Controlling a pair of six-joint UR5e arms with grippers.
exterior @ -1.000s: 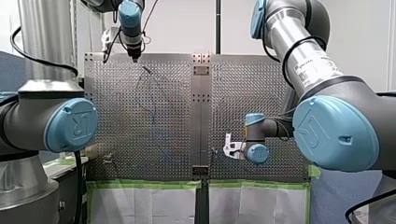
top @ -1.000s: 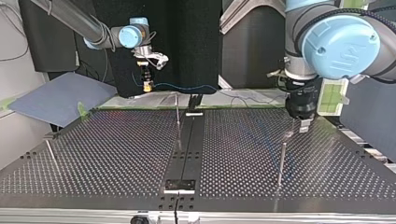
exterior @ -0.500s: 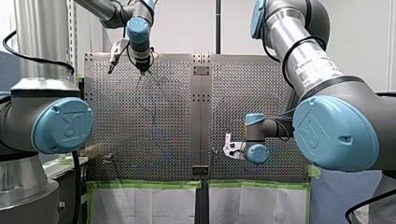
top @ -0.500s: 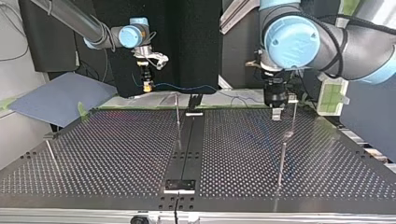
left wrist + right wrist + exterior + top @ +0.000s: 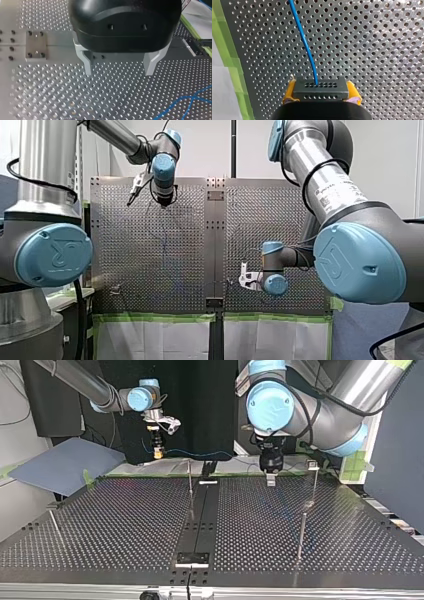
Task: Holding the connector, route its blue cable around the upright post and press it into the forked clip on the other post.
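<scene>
In the right wrist view, my right gripper [image 5: 321,88] is shut on a black connector [image 5: 321,85] held between its yellow pads [image 5: 289,91]. The blue cable [image 5: 304,41] runs from the connector out over the perforated plate. The top view shows that gripper [image 5: 158,452] at the far left, with the cable [image 5: 200,453] hanging toward a thin upright post [image 5: 190,477]. My left gripper [image 5: 270,478] hovers over the plate's far edge. It is open and empty, with its metal fingers [image 5: 87,65] apart. A post with a small clip head [image 5: 313,465] stands beside it.
A shorter post [image 5: 301,535] stands nearer the camera at the top view's right, and another [image 5: 55,525] at its left. A dark strip [image 5: 200,520] divides the two plates. Green tape [image 5: 232,62] marks the plate's edge. Loose blue cable [image 5: 185,105] lies ahead of my left gripper.
My left arm has swung toward the top view's left, away from the clip post, staying open. My right arm and the connector have not moved.
</scene>
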